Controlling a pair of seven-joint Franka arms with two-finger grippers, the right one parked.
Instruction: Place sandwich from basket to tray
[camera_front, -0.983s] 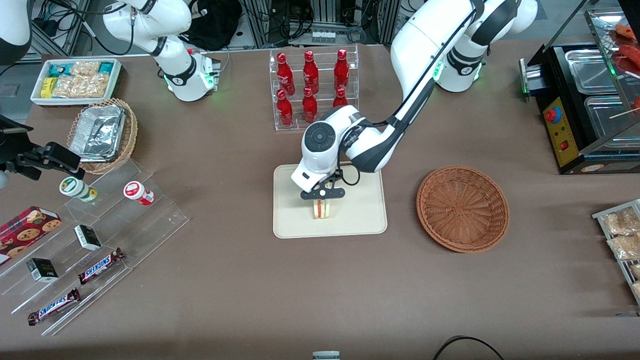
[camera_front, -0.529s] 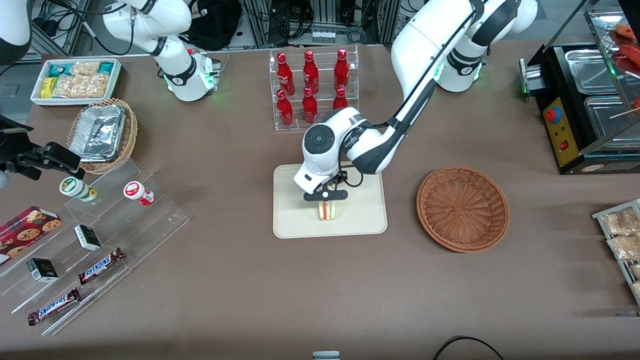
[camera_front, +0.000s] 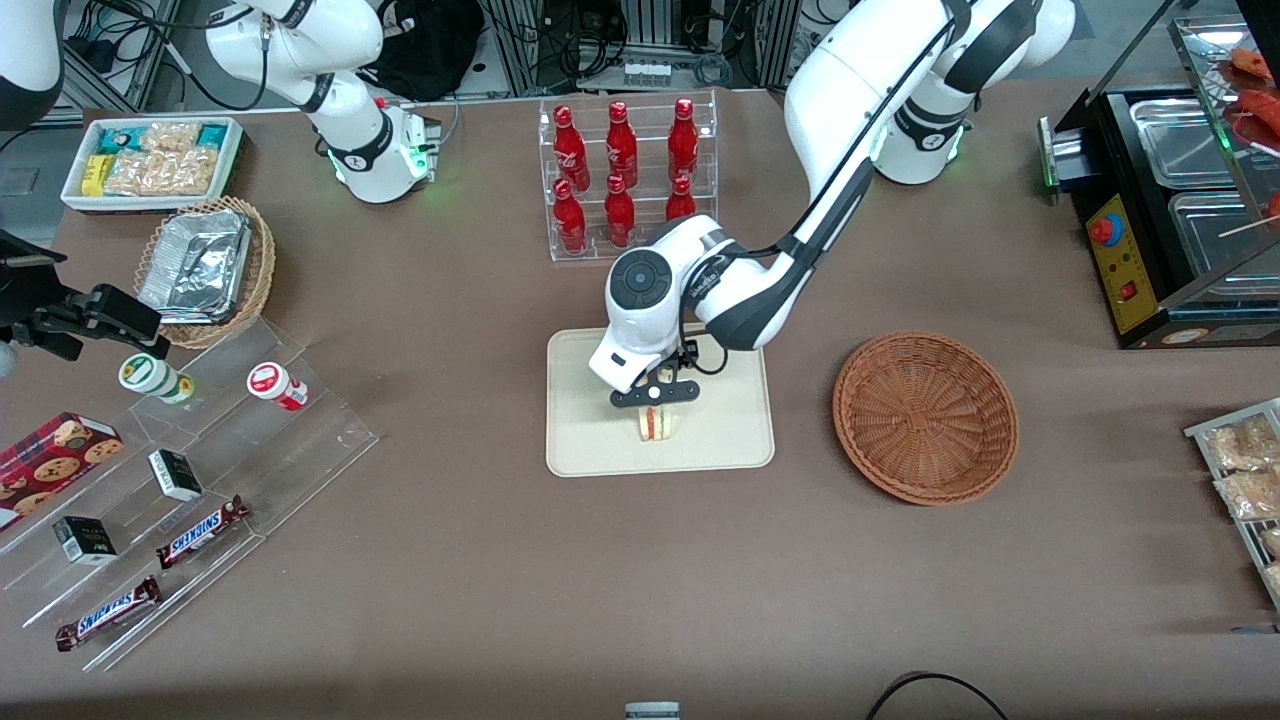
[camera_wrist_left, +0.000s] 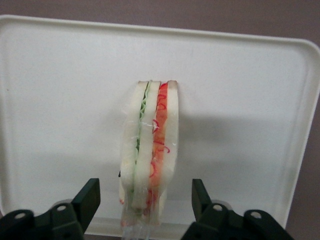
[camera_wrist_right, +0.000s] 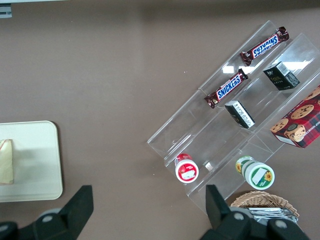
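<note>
— Brown cloth covers the whole table (camera_front: 600, 560). What stands on it, and how many of each?

— One cream tray (camera_front: 590, 440) lies in the middle. One sandwich (camera_front: 657, 424) stands on its edge on the tray, with the red and green filling lines facing up to the wrist camera. One reddish-brown basket (camera_front: 926, 415) lies beside the tray, toward the working arm's end, and nothing is in it.

— And the gripper?

— The gripper (camera_front: 654, 393) hangs just above the sandwich. Its two fingers (camera_wrist_left: 89, 197) are spread apart, one on each side of the sandwich, and a gap shows between each pad and the bread. So it is not pinching anything.

— What else can you count?

— Six red bottles (camera_front: 620, 175) stand in a clear rack, farther from the front camera than the tray. Toward the parked arm's end there is a clear stepped shelf (camera_front: 180, 480) with two Snickers bars (camera_front: 200, 530), two small dark boxes (camera_front: 175, 474), two round jars (camera_front: 277, 386) and one cookie box (camera_front: 55, 455). Near it one tan wicker basket (camera_front: 205, 270) holds one foil container, and one white bin (camera_front: 150, 160) holds snack packets.
</note>
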